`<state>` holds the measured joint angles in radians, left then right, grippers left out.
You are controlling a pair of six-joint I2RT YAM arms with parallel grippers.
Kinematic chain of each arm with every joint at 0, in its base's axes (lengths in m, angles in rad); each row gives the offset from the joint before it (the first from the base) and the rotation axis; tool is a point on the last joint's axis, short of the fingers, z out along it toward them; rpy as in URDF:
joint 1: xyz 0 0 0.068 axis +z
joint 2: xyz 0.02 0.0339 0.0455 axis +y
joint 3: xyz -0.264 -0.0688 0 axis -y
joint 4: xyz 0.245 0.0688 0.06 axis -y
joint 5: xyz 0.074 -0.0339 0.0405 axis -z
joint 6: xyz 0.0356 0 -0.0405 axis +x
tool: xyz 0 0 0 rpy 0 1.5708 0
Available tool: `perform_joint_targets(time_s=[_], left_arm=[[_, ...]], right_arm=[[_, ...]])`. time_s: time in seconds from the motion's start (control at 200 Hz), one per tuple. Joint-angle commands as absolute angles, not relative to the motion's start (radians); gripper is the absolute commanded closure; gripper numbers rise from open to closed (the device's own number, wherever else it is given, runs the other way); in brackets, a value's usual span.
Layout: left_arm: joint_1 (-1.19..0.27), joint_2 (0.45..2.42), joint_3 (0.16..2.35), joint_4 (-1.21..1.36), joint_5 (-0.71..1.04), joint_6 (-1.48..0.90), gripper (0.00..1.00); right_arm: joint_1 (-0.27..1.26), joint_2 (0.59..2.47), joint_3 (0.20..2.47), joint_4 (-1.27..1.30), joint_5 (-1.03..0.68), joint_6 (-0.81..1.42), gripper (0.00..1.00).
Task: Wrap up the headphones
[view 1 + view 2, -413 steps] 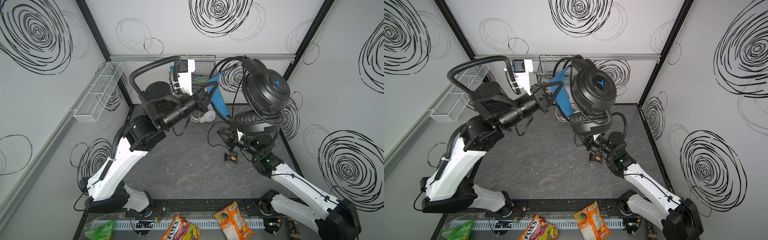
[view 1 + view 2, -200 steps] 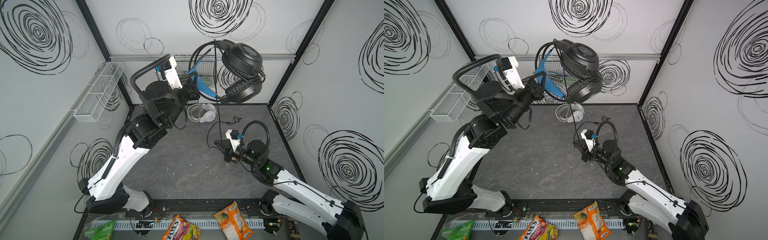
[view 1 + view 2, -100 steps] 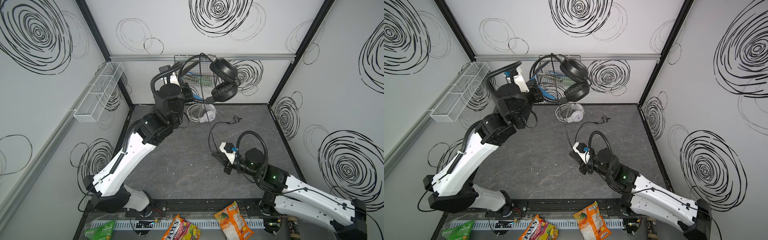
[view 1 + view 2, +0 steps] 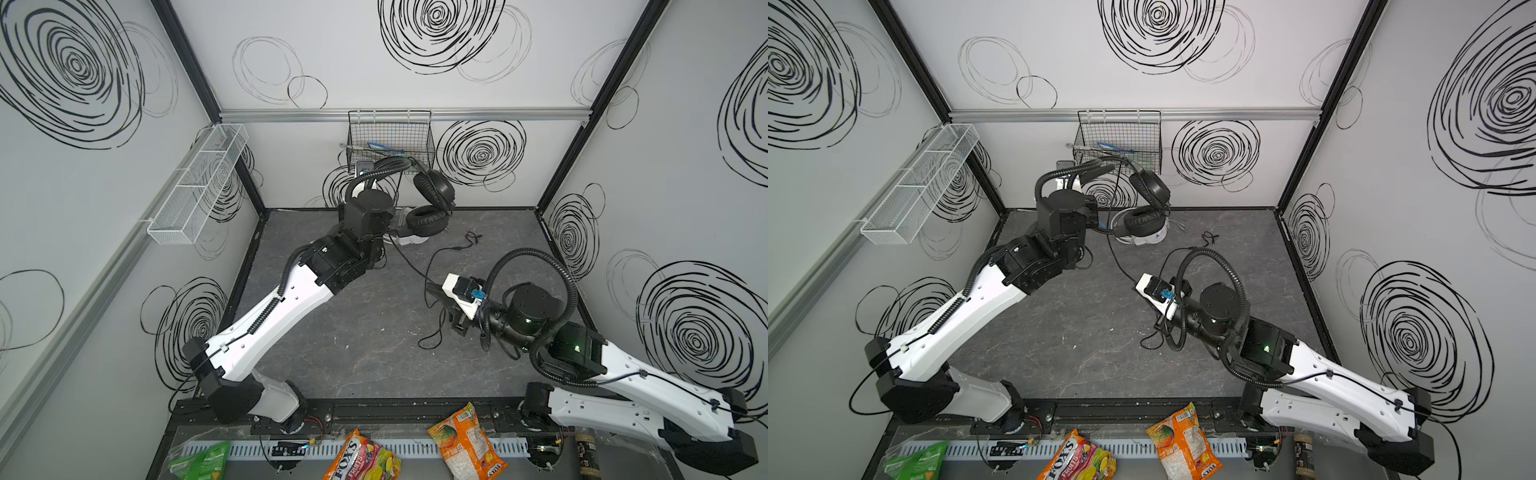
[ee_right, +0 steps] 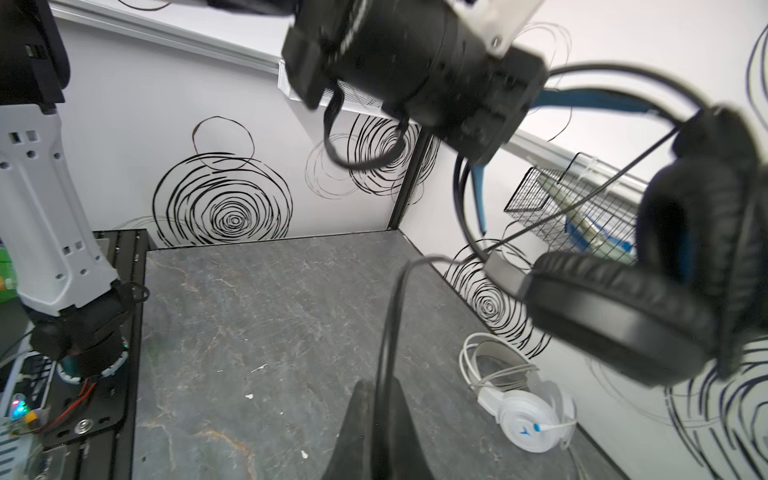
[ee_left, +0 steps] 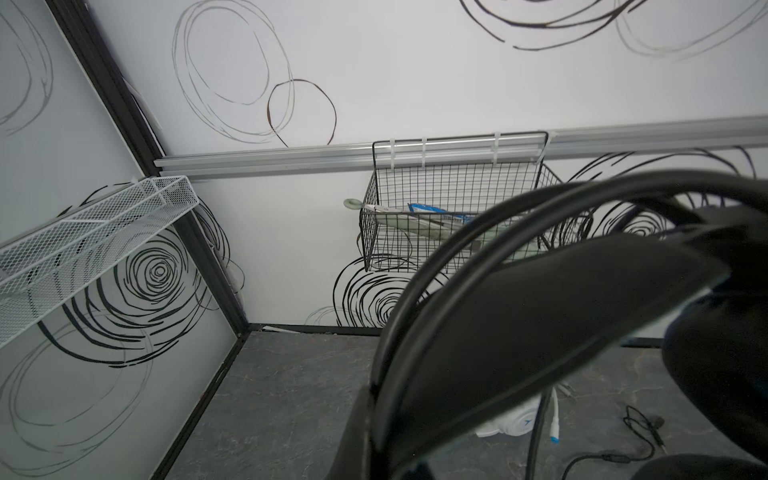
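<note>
The black headphones (image 4: 432, 192) hang in the air by the back wall, just above the white headphones (image 4: 1154, 237), which lie on the floor with their white cable coiled around them. My left gripper (image 6: 370, 424) is shut on the black headband, which fills much of the left wrist view and hides the jaws. The black cable (image 4: 409, 264) runs taut from the headset down to my right gripper (image 5: 380, 388), which is shut on it above the middle of the floor. Beyond the right gripper (image 4: 432, 289) the cable lies slack on the floor, and its plug end (image 4: 473, 239) rests near the back.
A black wire basket (image 4: 390, 137) hangs on the back wall right behind the lifted headset. A white mesh shelf (image 4: 199, 183) is fixed to the left wall. Snack bags (image 4: 465, 440) lie along the front edge, outside the dark floor (image 4: 365, 353).
The left arm has carried the black headphones down and back, from high near the camera to just above the white ones. The right gripper has risen a little, and has shut on the cable.
</note>
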<state>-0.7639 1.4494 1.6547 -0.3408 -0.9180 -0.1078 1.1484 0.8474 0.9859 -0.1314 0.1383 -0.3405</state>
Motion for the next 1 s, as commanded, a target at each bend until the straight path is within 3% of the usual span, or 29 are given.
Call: perform_joint_targets(time_s=[0.0, 0.41, 0.73, 0.995], left_arm=[[-0.764, 1.386, 1.632, -0.222, -0.973, -0.091, 1.00], [-0.789, 1.322, 1.505, -0.315, -0.872, -0.068, 1.00], [-0.845, 1.316, 1.515, -0.478, -0.673, -0.037, 1.00], [-0.872, 1.275, 1.512, -0.557, -0.597, -0.018, 1.00]], right_arm=[[1.156, 0.862, 1.056, -0.182, 0.195, -0.436, 1.00], [1.120, 0.906, 1.182, -0.233, 0.348, -0.639, 1.00], [0.959, 0.888, 1.215, -0.259, 0.254, -0.644, 1.00], [0.899, 0.882, 1.193, -0.255, 0.277, -0.677, 1.00]])
